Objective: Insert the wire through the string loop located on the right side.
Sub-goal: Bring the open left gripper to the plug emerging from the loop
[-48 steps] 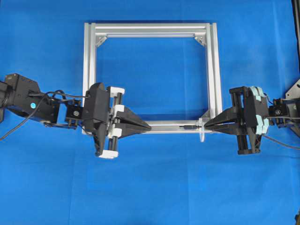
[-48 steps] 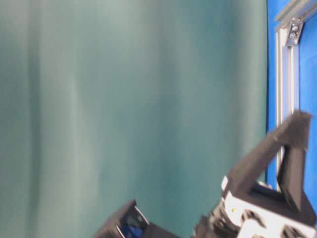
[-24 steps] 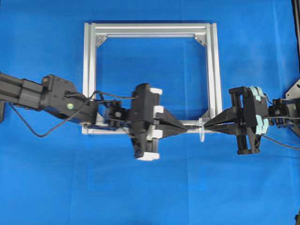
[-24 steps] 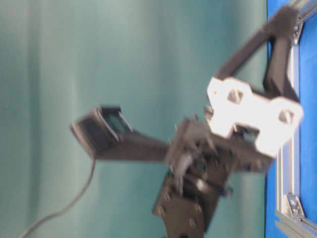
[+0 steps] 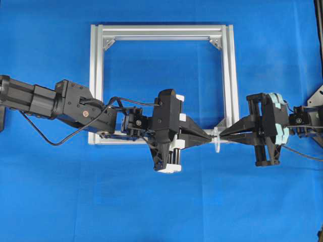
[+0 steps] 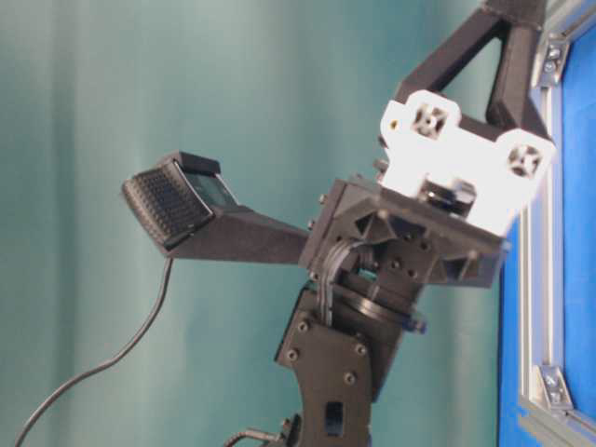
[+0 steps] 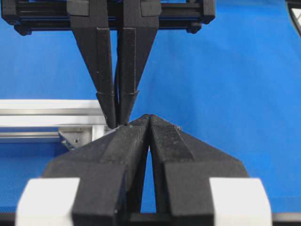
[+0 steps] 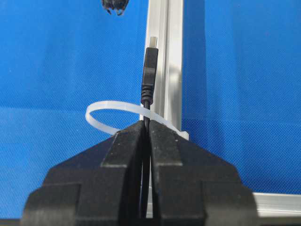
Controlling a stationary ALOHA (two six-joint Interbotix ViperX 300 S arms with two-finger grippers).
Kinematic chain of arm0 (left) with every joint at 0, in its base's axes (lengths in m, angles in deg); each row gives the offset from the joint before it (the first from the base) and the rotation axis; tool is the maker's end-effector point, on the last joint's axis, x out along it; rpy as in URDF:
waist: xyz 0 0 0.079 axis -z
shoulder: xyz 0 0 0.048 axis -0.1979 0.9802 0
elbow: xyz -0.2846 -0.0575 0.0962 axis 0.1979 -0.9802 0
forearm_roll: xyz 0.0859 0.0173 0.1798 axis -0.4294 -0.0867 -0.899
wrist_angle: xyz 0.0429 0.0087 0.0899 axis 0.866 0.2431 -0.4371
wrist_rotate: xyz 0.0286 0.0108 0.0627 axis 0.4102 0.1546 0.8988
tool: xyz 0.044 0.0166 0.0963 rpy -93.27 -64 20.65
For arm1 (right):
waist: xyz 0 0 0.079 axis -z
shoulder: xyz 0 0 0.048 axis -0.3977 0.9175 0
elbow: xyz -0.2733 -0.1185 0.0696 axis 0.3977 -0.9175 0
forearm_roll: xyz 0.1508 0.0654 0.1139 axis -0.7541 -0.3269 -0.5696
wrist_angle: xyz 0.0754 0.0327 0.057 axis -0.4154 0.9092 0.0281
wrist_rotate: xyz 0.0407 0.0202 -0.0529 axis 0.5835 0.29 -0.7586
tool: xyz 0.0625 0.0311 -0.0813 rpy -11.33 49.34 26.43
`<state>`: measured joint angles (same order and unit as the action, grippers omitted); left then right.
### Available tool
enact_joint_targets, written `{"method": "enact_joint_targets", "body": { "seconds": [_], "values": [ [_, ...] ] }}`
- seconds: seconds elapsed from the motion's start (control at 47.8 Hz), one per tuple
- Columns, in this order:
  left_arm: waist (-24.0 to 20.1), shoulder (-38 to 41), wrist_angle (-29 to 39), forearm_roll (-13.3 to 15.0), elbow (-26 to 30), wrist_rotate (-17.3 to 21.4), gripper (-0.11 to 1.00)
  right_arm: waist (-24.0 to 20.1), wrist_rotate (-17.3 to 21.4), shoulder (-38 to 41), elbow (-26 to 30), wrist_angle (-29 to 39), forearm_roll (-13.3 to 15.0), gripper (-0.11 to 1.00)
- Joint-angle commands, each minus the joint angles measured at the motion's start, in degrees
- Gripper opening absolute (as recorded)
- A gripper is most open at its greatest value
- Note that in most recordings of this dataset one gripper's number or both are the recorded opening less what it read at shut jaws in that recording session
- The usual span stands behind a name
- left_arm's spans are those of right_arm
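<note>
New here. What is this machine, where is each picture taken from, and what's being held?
These are two black robot arms facing each other, each ending in a two-fingered gripper.

- The overhead view looks straight down.
- The table-level view is a side close-up of the left arm against a green curtain.
- Each wrist view looks along that arm's own fingers.

A square silver aluminium frame lies on the blue cloth surface. The right gripper is shut on a thin black wire with a plug tip, which appears to pass through a small whitish string loop on the frame's bar. The left gripper is shut, almost tip to tip with the right one, and nothing shows in it.
</note>
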<state>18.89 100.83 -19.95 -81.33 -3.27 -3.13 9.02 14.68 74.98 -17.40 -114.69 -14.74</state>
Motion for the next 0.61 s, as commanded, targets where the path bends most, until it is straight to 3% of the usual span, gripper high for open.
{"method": "enact_joint_targets", "body": {
  "seconds": [0.0, 0.125, 0.209, 0.376, 0.439, 0.586],
  "values": [
    [-0.1, -1.0, -0.3, -0.1, 0.8, 0.2, 0.0, 0.0, 0.0, -0.3, 1.1, -0.3, -0.1, -0.04],
    [-0.1, -1.0, -0.2, -0.1, 0.5, 0.2, 0.04, 0.1, -0.1, -0.3, 1.1, -0.3, -0.1, -0.04],
    [-0.1, -1.0, -0.1, 0.0, 0.4, 0.2, 0.23, 0.1, 0.0, -0.3, 1.1, -0.3, 0.0, -0.04],
    [-0.4, -1.0, -0.1, -0.1, 0.5, 0.2, 0.74, 0.1, 0.0, -0.3, 1.1, -0.3, 0.0, -0.04],
    [-0.7, -1.0, 0.0, -0.1, 0.7, 0.2, 0.87, 0.1, 0.0, -0.3, 1.1, -0.3, 0.0, -0.04],
    [-1.1, -0.9, 0.5, -0.1, 0.8, 0.2, 0.83, 0.1, 0.0, -0.3, 1.1, -0.2, 0.0, -0.04]
  ]
}}
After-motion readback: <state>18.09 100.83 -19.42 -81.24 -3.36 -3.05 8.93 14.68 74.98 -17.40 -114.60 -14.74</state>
